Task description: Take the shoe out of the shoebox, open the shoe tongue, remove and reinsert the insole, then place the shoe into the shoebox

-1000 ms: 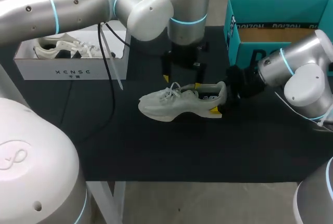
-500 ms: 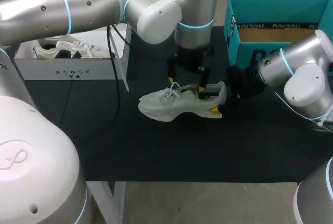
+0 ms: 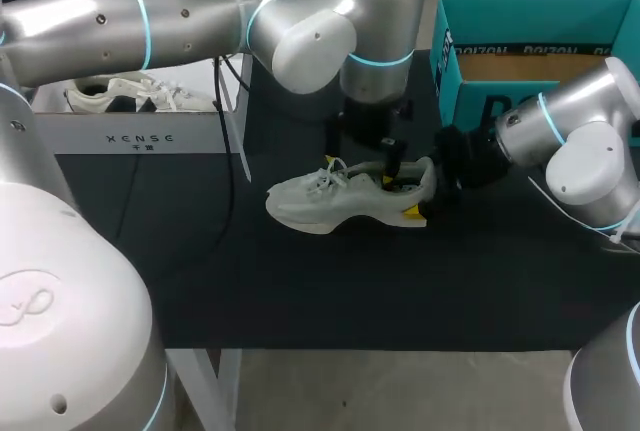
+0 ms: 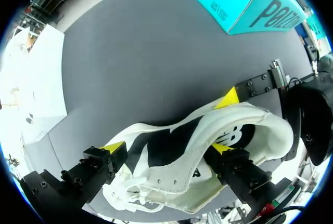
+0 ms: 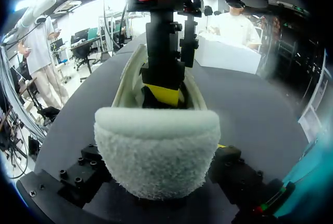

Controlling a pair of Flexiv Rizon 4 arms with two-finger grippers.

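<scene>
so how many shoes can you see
2: one shoe on the table in the middle, a second shoe in the white box at the left. The teal box may hide more.

The head camera sits high behind the robot and looks down on the whole black table [image 3: 300,291] from well back, with the shoe [image 3: 340,198] small near the middle. The left wrist camera looks almost straight down along the left gripper [image 4: 166,148], very close above the shoe's opening, with the teal shoebox [image 4: 244,0] farther ahead. The right wrist camera looks low and level across the table along the right gripper [image 5: 156,167], hard up against the shoe's heel, facing the left gripper beyond it. All three views share the shoe, and each wrist view also takes in the other arm's gripper.
</scene>
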